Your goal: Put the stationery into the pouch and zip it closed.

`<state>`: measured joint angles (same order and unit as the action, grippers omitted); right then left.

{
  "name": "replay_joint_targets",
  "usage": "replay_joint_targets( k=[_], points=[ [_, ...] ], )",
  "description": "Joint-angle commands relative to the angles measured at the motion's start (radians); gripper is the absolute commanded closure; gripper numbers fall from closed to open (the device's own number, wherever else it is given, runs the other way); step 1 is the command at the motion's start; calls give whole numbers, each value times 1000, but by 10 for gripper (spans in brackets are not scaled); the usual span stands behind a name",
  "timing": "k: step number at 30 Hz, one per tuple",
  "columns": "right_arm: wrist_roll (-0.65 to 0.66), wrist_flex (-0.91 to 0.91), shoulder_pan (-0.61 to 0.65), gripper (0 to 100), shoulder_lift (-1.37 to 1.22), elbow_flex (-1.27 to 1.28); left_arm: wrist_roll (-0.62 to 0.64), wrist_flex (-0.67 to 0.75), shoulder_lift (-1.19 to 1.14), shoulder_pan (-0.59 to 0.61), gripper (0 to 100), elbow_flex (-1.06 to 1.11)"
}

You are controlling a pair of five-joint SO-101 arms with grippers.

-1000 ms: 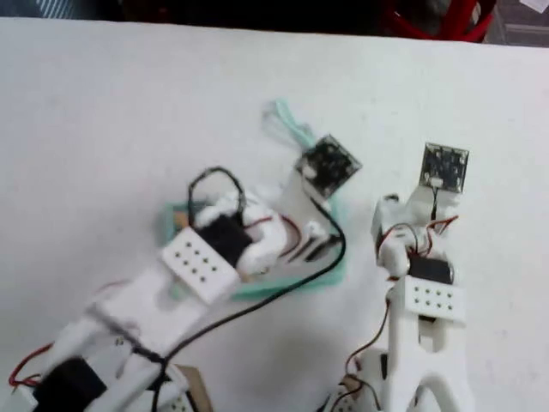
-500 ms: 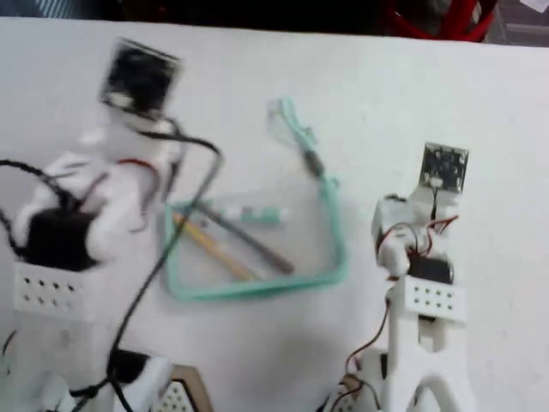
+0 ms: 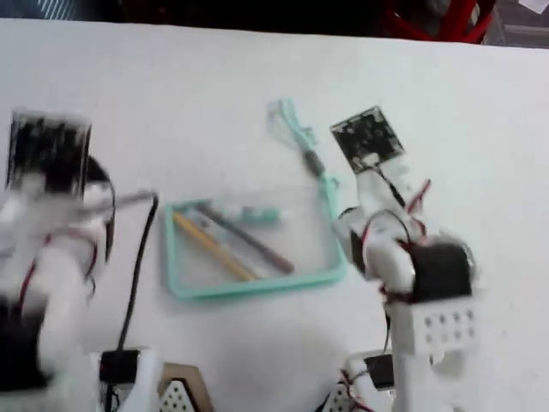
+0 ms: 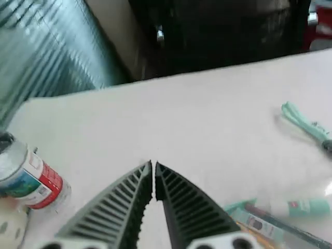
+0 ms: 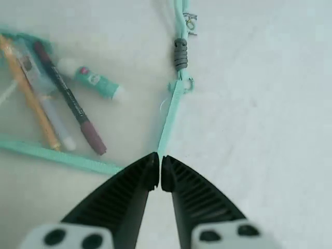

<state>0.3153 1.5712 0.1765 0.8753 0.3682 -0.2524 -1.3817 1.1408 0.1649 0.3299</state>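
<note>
A clear pouch with a mint-green border [image 3: 328, 225] lies flat at the table's middle. Inside its outline are a yellow pencil [image 3: 213, 245], a dark pen [image 3: 249, 241] and a small green-and-white stick [image 3: 254, 215]. A grey zipper pull [image 3: 312, 163] sits at the pouch's far right corner, with a mint strap [image 3: 286, 119] trailing beyond it. My right gripper [image 5: 158, 158] is shut, its tips right at the pouch's right edge; I cannot tell whether they touch it. My left gripper [image 4: 154, 167] is shut and empty, raised at the table's left, away from the pouch.
A can with a red and blue label [image 4: 25, 178] stands to one side of the left gripper. A black cable [image 3: 137, 273] hangs from the left arm close to the pouch's left edge. The table's far edge [image 3: 257, 30] meets dark clutter behind.
My left arm has lifted off the pouch and swung away to the table's left. In the last half second my right arm has swung in to the pouch's right edge.
</note>
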Motion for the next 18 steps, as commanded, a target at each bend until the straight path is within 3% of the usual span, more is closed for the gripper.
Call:
replay_joint_targets(
  k=[1,6,11,15,18],
  points=[
    [-89,56,13,981,159,-61,3,64,337,-35,973,163],
    [-104,-7,7,981,529,63,3,250,719,-30,968,591],
    [-104,-133,-56,981,949,247,11,276,638,-39,972,752],
    [-112,-183,-248,981,852,339,11,350,667,-39,972,848],
    [-114,-318,-314,981,829,508,11,462,687,-39,972,994]
  ],
)
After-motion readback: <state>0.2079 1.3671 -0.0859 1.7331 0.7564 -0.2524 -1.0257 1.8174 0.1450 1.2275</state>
